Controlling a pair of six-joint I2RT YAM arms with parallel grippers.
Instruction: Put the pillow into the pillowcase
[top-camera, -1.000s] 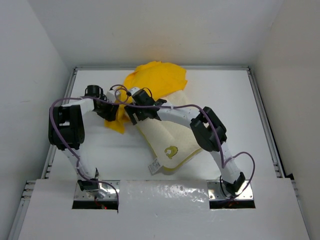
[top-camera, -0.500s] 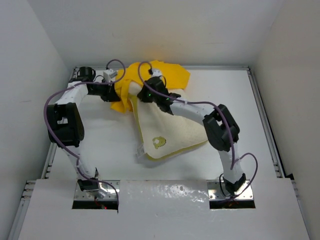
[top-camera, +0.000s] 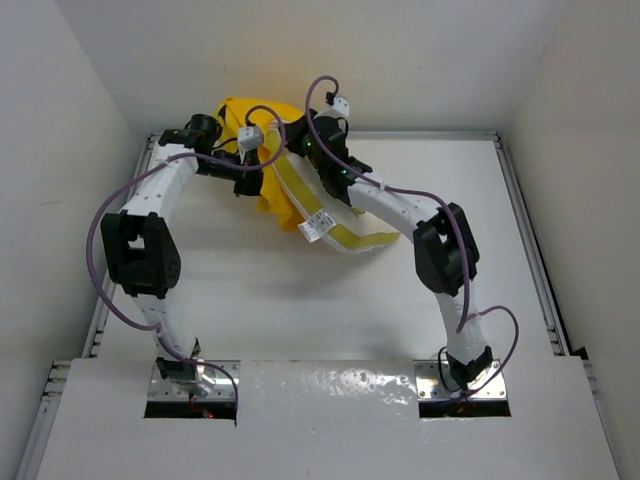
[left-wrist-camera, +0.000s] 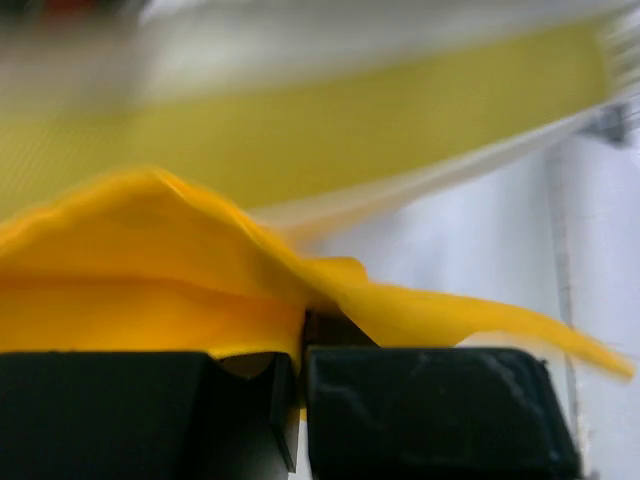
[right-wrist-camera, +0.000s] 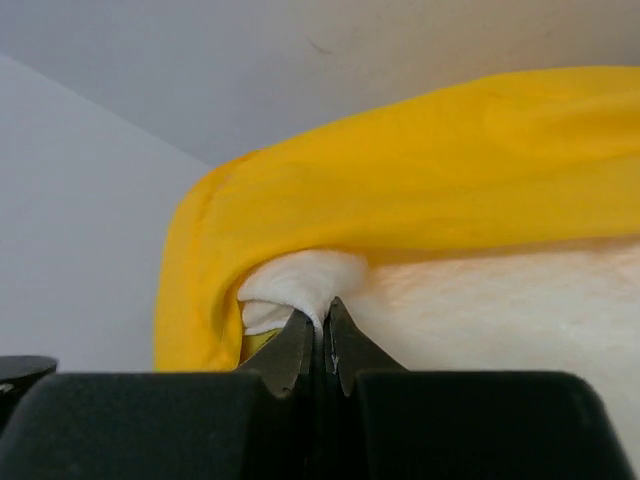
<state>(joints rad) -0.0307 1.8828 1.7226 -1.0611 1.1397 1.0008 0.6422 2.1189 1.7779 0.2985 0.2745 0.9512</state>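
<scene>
The bright yellow pillowcase (top-camera: 268, 192) is bunched at the back of the table, raised off it. The cream-white pillow (top-camera: 350, 238) hangs tilted beside it, showing its yellow-green edge band and a white label (top-camera: 318, 226). My left gripper (top-camera: 246, 181) is shut on a fold of the pillowcase (left-wrist-camera: 150, 270), jaws pinched at the fabric's edge (left-wrist-camera: 300, 340); the pillow's band (left-wrist-camera: 350, 130) is blurred behind. My right gripper (top-camera: 305, 152) is shut on a corner of the pillow (right-wrist-camera: 500, 310), fingertips together (right-wrist-camera: 322, 318). The pillowcase (right-wrist-camera: 400, 170) drapes over that corner.
The white table (top-camera: 250, 290) has metal rails on the left (top-camera: 140, 190) and right (top-camera: 520, 220). The white back wall (top-camera: 400, 70) stands just behind both grippers. Purple cables loop above both wrists.
Both arms have swung toward the back wall and risen. The pillow, flat on the table a second ago, now hangs tilted on edge, and the pillowcase is bunched over its top corner.
</scene>
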